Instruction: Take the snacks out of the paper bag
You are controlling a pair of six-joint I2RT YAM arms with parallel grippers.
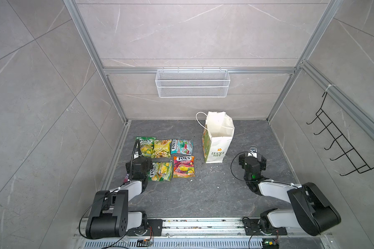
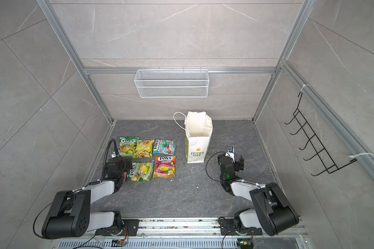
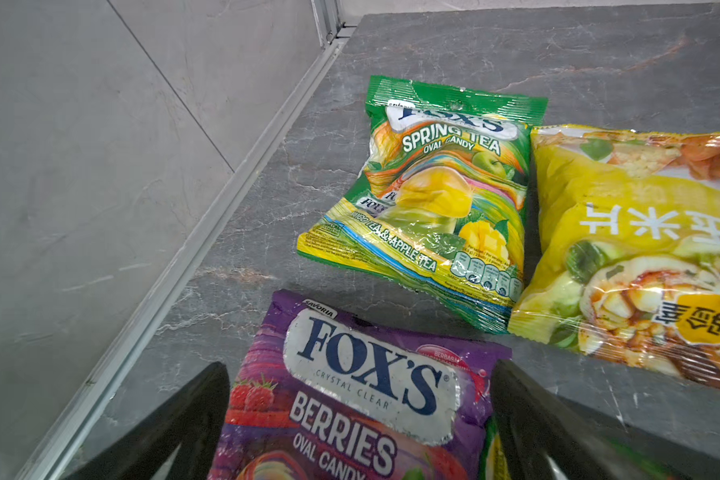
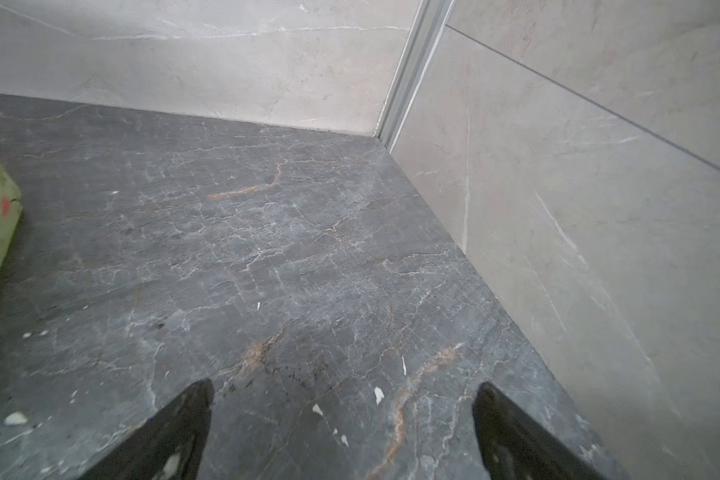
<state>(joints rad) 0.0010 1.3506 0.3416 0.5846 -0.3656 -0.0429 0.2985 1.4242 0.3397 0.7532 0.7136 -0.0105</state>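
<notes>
- The purple Berries packet (image 3: pixel 350 399) lies flat, logo end toward the Spring Tea packet (image 3: pixel 433 199), with its long axis running between the left gripper's (image 3: pixel 360 365) spread fingers, ungripped.
- Only the left wrist view shows it clearly; in both top views that gripper covers it.
- Five other packets (image 1: pixel 183 166) lie in two rows left of the upright paper bag (image 1: pixel 218 148).
- The right gripper (image 4: pixel 344 386) is spread wide over the tabletop (image 4: pixel 267 249).

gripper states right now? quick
Left gripper: open, over the FOX'S Berries packet lying on the table.
Right gripper: open, holding nothing.
</notes>
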